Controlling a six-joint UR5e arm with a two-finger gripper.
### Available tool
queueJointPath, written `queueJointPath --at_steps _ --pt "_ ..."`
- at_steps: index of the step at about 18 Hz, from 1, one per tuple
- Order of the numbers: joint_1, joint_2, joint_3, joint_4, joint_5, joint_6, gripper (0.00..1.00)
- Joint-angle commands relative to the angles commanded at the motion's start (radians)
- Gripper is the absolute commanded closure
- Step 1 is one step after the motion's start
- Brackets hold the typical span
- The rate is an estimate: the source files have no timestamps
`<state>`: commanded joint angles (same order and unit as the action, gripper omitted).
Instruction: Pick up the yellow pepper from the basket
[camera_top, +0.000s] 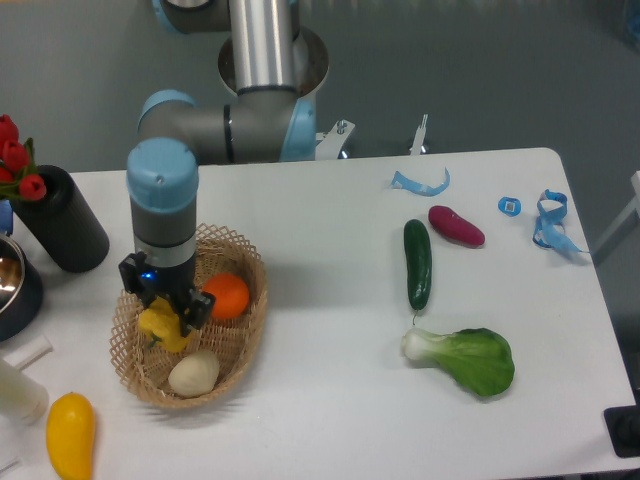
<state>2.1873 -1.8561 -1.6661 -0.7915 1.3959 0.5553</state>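
Fixed camera: the arm's pincer (165, 318) is clamped on the yellow pepper (160, 327) above the left half of the wicker basket (243, 335) on the white surface (330, 320). An orange (227, 296) sits just right of the pepper, a pale round fruit (193, 374) near the front rim. 1 smooth yellow fruit (70, 434) lies outside, at the front-left edge.
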Motion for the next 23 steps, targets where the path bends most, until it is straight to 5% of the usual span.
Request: queueJointPath --at_steps 10,23 --pt "0.18 -0.005 0.177 0.009 -0.041 -0.041 0.81" --pt "0.236 -0.021 0.187 0.009 -0.041 -0.009 0.81"
